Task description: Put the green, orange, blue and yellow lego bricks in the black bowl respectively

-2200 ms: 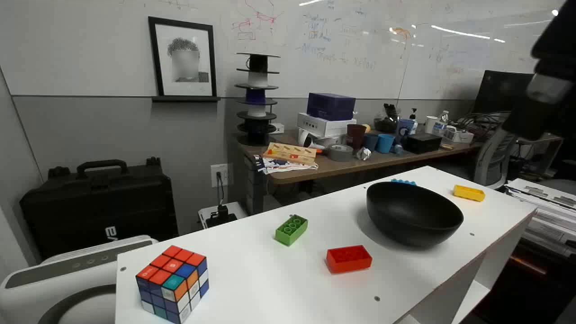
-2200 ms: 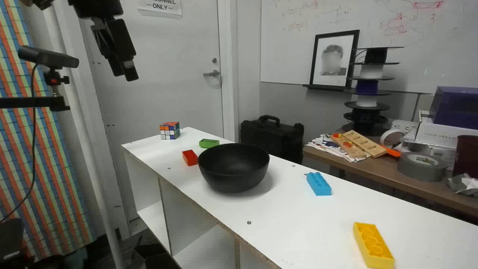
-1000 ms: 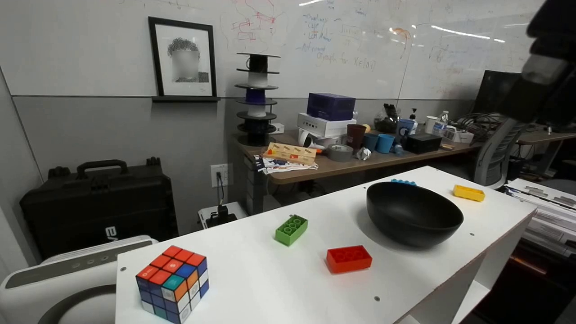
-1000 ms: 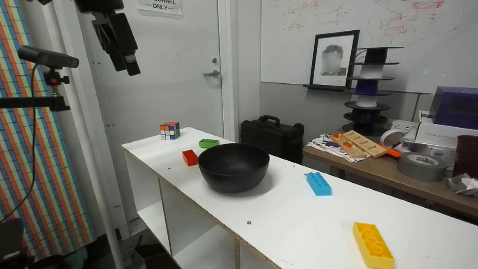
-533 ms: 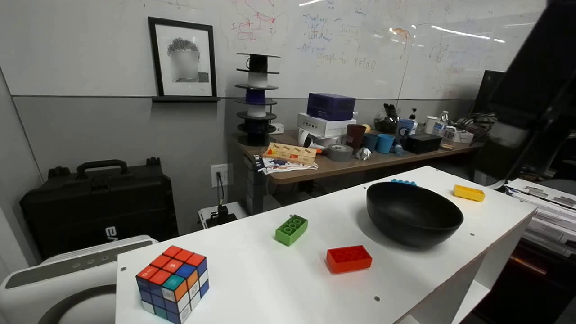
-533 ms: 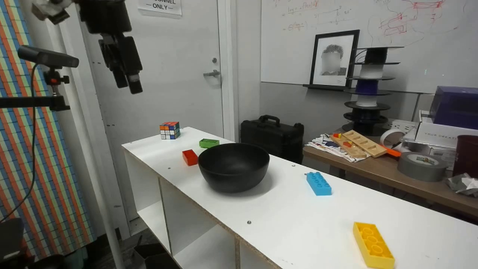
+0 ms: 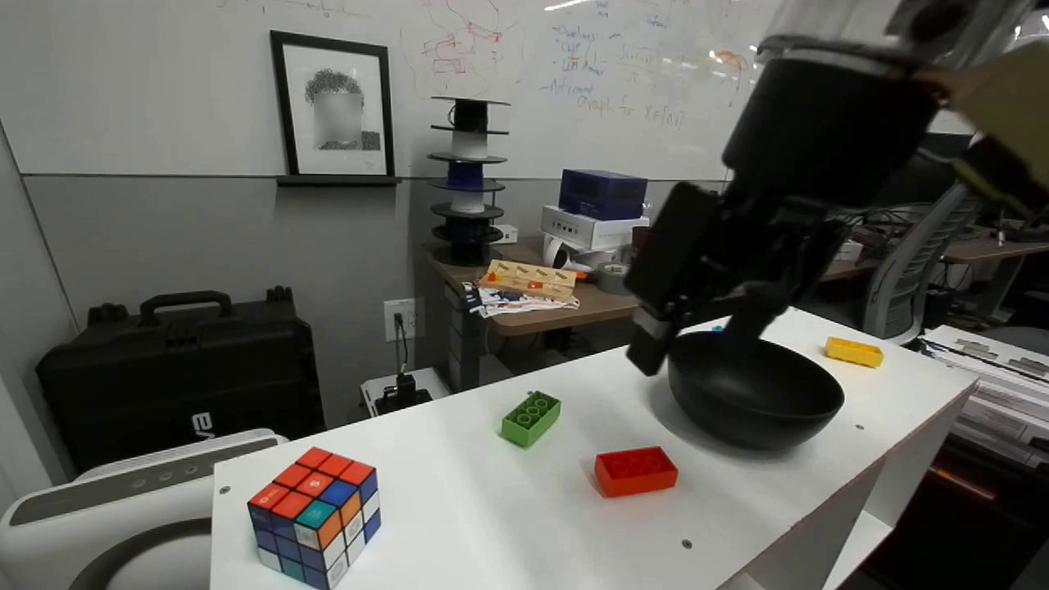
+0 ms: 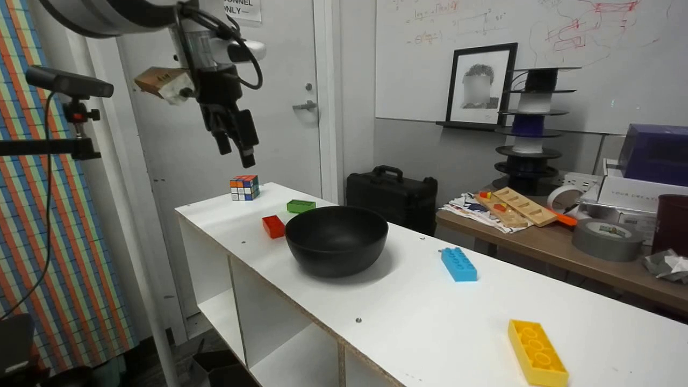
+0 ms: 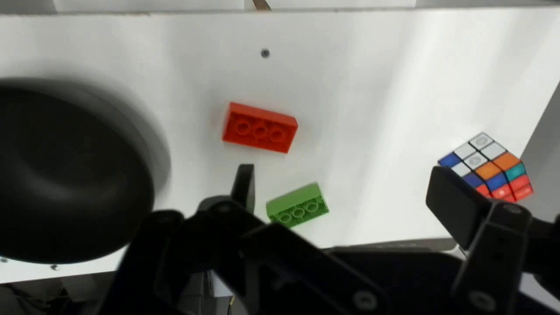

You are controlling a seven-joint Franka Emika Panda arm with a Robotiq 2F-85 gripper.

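Red plastic brick (image 9: 260, 127) and green plastic brick (image 9: 298, 203) to one side of the single round black bowl (image 8: 336, 262), blue plastic brick (image 8: 458, 264) and yellow plastic brick (image 8: 537, 353) to the other, four rectangular ones total, all on the white shelf (image 8: 408, 312). Plus one multicoloured puzzle cube (image 8: 244, 188). One black gripper (image 9: 348, 191) hangs above, two fingers spread wide.

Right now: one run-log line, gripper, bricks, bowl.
gripper: open, empty, above white surface | on surface: green brick, red-orange brick, blue brick, yellow brick | black bowl: upright, no brick seen inside
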